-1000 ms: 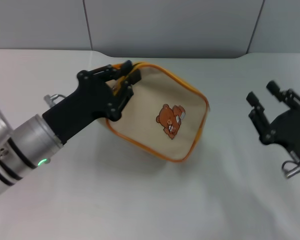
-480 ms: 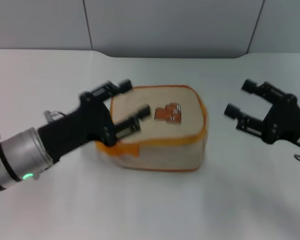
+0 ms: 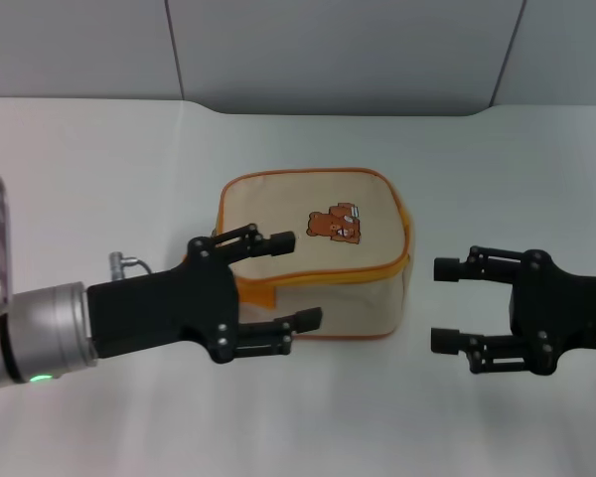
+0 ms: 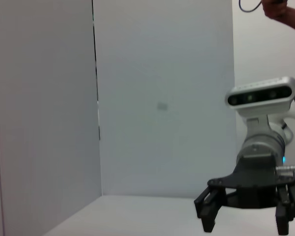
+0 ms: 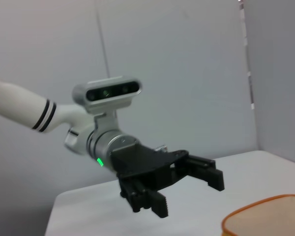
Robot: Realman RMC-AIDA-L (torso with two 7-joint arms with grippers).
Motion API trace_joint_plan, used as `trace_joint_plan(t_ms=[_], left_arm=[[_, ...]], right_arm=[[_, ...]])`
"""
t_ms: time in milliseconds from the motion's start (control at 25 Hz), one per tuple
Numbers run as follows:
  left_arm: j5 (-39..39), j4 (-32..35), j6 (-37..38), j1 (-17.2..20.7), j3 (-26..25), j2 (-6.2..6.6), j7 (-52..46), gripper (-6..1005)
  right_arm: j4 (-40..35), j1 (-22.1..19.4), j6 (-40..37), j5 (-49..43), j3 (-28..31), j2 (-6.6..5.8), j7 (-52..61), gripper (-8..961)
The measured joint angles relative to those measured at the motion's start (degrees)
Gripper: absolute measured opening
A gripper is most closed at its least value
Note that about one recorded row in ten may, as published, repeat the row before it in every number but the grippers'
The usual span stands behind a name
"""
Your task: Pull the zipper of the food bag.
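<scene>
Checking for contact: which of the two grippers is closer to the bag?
The left gripper: its open fingers overlap the food bag by the orange strap. The right gripper, also open, stands clear of it.

A robot test lab, by the look of it: a plain white bench [image 3: 99, 149] boxed in by bare grey partition panels [image 3: 338, 50] with dark seams; the wrist views each show the other arm with blank walls [image 4: 162, 98] behind.

The cream food bag [image 3: 318, 253] with orange piping sat flat, bear patch up; its zipper could not be made out.
</scene>
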Motion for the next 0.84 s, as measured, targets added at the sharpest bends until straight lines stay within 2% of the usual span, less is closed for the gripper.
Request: trace_joint_plan(t_ms=[400, 840], left_arm=[[1.79, 1.52, -0.02, 1.17, -0.16, 0.15, -2.60, 829], [1.77, 1.09, -0.20, 2.52, -0.31, -0.30, -2.00, 829]], right_arm=[[-0.26, 0.13, -0.17, -0.30, -0.09, 0.18, 0.02, 795], [-0.44, -0.13, -0.23, -0.36, -0.03, 0.28, -0.30, 795]])
